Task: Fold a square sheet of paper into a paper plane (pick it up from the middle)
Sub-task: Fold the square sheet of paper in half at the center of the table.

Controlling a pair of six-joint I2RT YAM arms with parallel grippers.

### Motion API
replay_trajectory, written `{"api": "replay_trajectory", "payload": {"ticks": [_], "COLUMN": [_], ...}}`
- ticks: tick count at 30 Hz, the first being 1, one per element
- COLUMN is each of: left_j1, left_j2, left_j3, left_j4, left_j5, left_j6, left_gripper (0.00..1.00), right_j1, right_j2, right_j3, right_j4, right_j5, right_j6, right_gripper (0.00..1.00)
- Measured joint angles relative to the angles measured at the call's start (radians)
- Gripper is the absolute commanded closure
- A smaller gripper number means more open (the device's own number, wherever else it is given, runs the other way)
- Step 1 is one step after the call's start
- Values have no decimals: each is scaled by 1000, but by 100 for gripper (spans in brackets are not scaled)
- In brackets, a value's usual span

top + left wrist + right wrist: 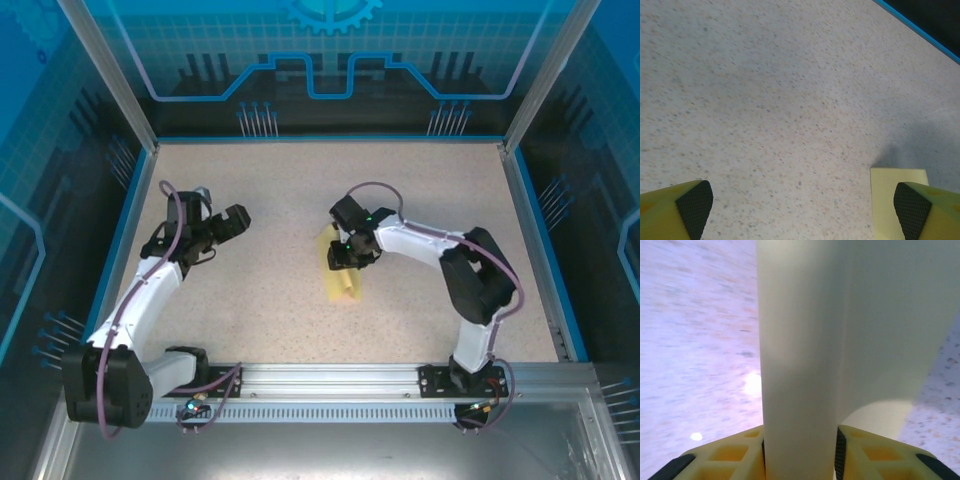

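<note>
Speckled beige table [250, 320] runs under both of your arms. The pale-yellow square sheet of paper [343, 285] sits folded near the table's middle. Your right gripper [345, 255] is clamped on its middle, and the paper bows between the pads [840, 452]. Your left gripper [238, 222] hovers well to the left, jaws wide apart, holding nothing.

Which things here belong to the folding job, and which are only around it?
Job:
pale-yellow sheet of thin paper
right end effector, closed on it
left end effector, open

Only around:
speckled beige table top
silver metal rail
blue patterned walls
</note>
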Motion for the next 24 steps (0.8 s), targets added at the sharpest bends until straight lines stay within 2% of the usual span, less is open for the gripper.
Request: {"api": "replay_trajectory", "payload": {"ticks": [5, 11, 16, 24], "left_j1": [-69, -188, -276, -345], "left_j2": [31, 89, 141, 214], "left_j3": [0, -2, -23, -41], "left_j4": [2, 30, 85, 151], "left_j5": [51, 80, 87, 86], "left_j6": [-34, -99, -155, -212], "left_gripper": [8, 14, 20, 21], "right_j1": [-16, -62, -89, -91], "right_j2": [-153, -138, -68, -30], "right_j3": [-63, -160, -207, -204], "right_j4": [182, 348, 371, 283], "right_j5": [-176, -319, -337, -226], "right_j6": [43, 116, 129, 39], "right_gripper": [63, 63, 60, 43]}}
